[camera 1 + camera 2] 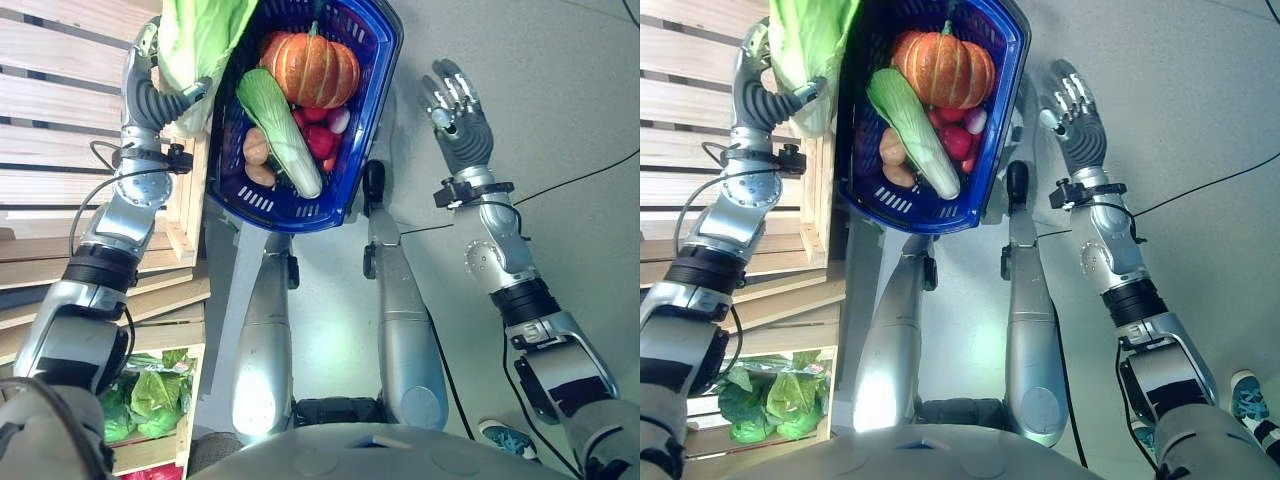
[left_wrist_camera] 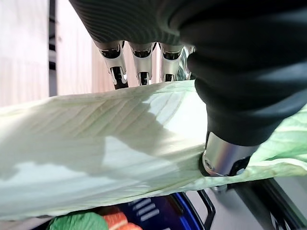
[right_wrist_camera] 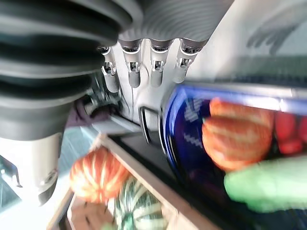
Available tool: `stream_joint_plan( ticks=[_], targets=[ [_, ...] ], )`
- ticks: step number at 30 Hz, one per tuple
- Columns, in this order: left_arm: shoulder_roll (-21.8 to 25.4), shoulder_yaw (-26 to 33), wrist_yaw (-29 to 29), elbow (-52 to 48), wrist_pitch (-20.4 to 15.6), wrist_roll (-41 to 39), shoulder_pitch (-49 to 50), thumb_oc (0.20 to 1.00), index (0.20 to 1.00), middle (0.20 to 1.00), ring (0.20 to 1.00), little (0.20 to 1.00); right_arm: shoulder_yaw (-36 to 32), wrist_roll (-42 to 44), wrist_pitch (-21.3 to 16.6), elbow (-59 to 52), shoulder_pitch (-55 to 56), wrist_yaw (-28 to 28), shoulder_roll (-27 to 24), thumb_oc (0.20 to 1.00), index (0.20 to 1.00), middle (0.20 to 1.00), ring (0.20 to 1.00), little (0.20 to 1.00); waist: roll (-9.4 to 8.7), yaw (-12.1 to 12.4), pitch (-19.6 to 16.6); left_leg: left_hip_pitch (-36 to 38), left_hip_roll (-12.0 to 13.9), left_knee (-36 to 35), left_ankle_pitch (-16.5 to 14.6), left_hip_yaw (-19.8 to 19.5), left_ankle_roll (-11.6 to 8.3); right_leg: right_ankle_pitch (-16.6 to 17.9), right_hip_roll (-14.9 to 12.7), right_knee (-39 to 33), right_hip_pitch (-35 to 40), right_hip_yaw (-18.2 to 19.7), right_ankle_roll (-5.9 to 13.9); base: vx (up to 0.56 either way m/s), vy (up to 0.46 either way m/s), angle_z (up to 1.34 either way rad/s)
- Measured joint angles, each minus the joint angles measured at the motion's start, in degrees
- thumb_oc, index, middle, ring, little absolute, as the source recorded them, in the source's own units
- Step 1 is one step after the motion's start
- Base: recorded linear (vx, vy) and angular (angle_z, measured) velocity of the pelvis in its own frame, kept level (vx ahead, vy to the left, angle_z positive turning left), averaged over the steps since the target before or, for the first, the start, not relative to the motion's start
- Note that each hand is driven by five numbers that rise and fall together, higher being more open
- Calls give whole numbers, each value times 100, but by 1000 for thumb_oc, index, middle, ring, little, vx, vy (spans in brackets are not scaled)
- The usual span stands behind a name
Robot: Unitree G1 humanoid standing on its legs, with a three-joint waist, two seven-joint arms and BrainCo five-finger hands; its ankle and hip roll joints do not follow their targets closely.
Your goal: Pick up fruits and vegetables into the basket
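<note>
The blue basket (image 1: 300,205) at top centre is crowded — an orange pumpkin (image 1: 312,68) fills its far end, a long green-white cabbage (image 1: 280,130) lies diagonally across the middle, red and tan pieces packed beside it. At upper left the left hand (image 1: 150,95) and its pale green cabbage (image 1: 200,40) overhang the rim, hard against the wooden crate shelf (image 1: 60,150). Open grey floor (image 1: 570,110) lies at upper right — around the spread right hand (image 1: 455,110).

Mock grocery shop: wooden produce crates (image 1: 60,120) holding greens (image 1: 150,395), blue shopping basket (image 1: 290,205) of vegetables, grey floor (image 1: 560,120).
</note>
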Motion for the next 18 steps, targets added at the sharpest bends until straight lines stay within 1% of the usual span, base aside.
stream_joint_plan(
  ticks=[4, 7, 10, 12, 14, 16, 18],
  targets=[
    [129, -257, -386, -4, 1, -30, -163, 200, 200, 200, 200, 200, 169, 136, 277, -113, -19, 222, -14, 1000, 1000, 1000, 1000, 1000, -2, 4, 1, 42, 0, 17, -11, -11, 5, 1, -5, -29, 80, -23, 2, -1, -5, 1],
    [170, -470, -707, -63, 0, -54, -275, 200, 200, 200, 200, 200, 282, 272, 378, -210, -44, 341, -33, 1000, 1000, 1000, 1000, 1000, -2, -2, 1, 77, 1, 17, -20, -12, 15, -18, -13, -48, 132, -44, 29, 0, -7, 1],
    [175, -893, -1168, -303, -25, -206, -369, 200, 200, 200, 200, 200, 414, 416, 540, -218, -147, 498, -35, 1000, 1000, 1000, 1000, 1000, -3, -6, 2, 72, 0, 18, -29, -11, 19, -26, -17, -61, 137, -49, 41, 0, 0, 0],
    [-77, -1333, -1481, -488, -66, -299, -377, 200, 200, 200, 200, 200, 570, 524, 601, -219, -252, 593, -53, 1000, 1000, 1000, 1000, 1000, -18, -38, 10, 66, 0, 16, -38, -12, 21, -28, -15, -83, 137, -48, 43, 0, 0, 0],
    [-335, -1656, -1674, -558, -67, -329, -372, 200, 200, 200, 200, 200, 639, 662, 638, -243, -332, 636, -54, 1000, 1000, 1000, 1000, 1000, -31, -83, 17, 53, 4, 16, -43, -19, 18, -27, -8, -116, 136, -49, 42, -1, -11, -2],
    [-498, -1708, -1737, -562, -66, -470, -339, 200, 200, 200, 200, 200, 642, 860, 643, -248, -376, 643, -104, 1000, 1000, 1000, 1000, 1000, -48, -132, 26, 50, 19, 12, -52, -17, 11, -8, 5, -137, 136, -53, 16, -1, -22, -4],
    [-490, -1709, -1830, -568, -66, -509, -379, 200, 200, 200, 200, 200, 671, 983, 677, -275, -376, 656, -210, 1000, 1000, 1000, 1000, 1000, -49, -157, 26, 53, 44, 10, -62, -15, -2, -4, 25, -136, 136, -66, 11, 2, -22, -3]
  ],
)
